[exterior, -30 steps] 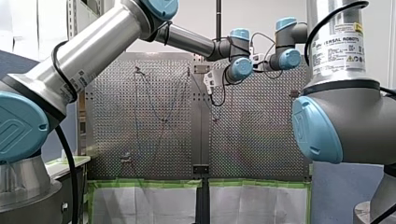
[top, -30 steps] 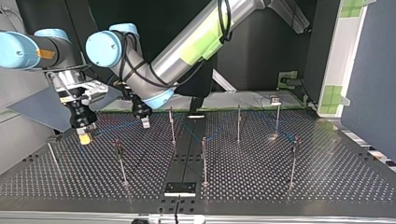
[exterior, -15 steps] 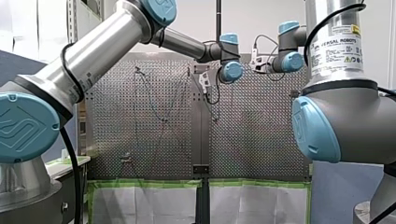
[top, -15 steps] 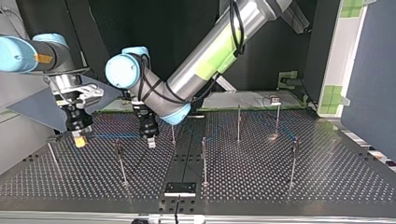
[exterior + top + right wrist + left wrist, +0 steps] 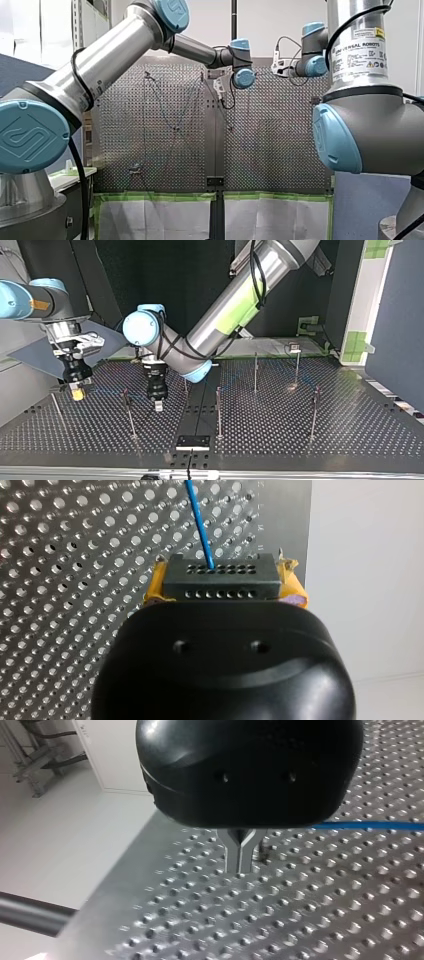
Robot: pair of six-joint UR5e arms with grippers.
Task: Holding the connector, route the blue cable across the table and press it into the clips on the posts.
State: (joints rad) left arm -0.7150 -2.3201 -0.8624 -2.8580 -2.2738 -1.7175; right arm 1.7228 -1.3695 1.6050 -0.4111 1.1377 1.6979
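My right gripper is clamped on the connector, with my yellow pads pressing on its two short ends. The connector's long axis runs from pad to pad, square to the table's edge. That edge runs just beside one end of the connector, and past it only pale floor shows. On the connector's other side the perforated plate lies open.

The blue cable leaves the connector's holed face and runs straight ahead, away from it and roughly along that edge.

In the top view a thin post stands roughly between the connector and my left gripper, which hangs well apart from the connector, farther in over the plate. Its metal fingers are closed on the blue cable. Their tips are low over the holes, though I cannot tell whether they touch. The cable runs from between those fingers, stretched back toward the connector.
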